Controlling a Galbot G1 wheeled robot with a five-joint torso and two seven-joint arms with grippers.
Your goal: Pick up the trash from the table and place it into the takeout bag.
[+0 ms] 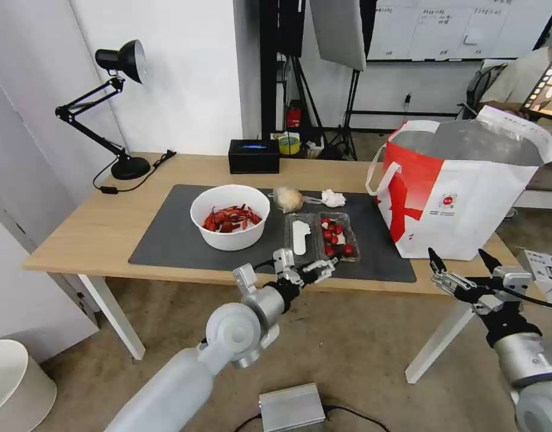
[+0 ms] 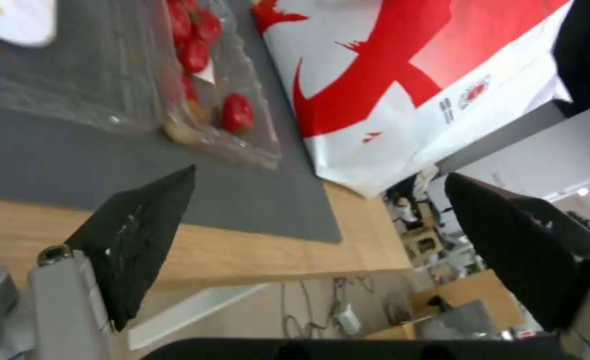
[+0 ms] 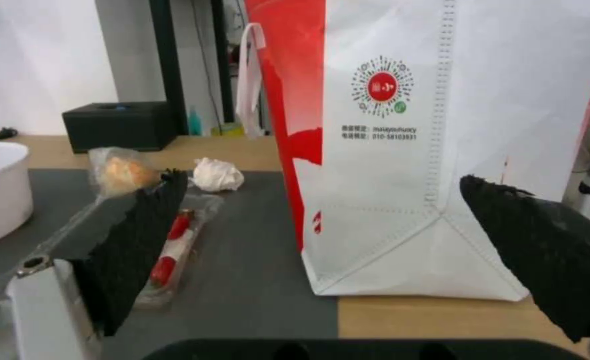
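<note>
On the dark mat [image 1: 168,237] of the table [image 1: 96,228] stand a white bowl [image 1: 230,216] of red crayfish shells and a clear clamshell box [image 1: 324,235] with red bits. Behind them lie a yellowish plastic wad [image 1: 287,198] and a crumpled tissue [image 1: 333,198]. The white and red takeout bag [image 1: 468,198] stands open at the table's right end. My left gripper [image 1: 309,268] hangs open just off the front edge, before the clamshell [image 2: 174,90]. Facing the bag [image 3: 388,150], my right gripper [image 1: 461,259] is open and empty near its front corner.
A black desk lamp [image 1: 117,102] stands at the back left and a small black box [image 1: 254,156] at the back middle. On the floor sit a white bin [image 1: 15,384] at the left and a grey box [image 1: 291,408] below me. Stands and cables crowd the room behind.
</note>
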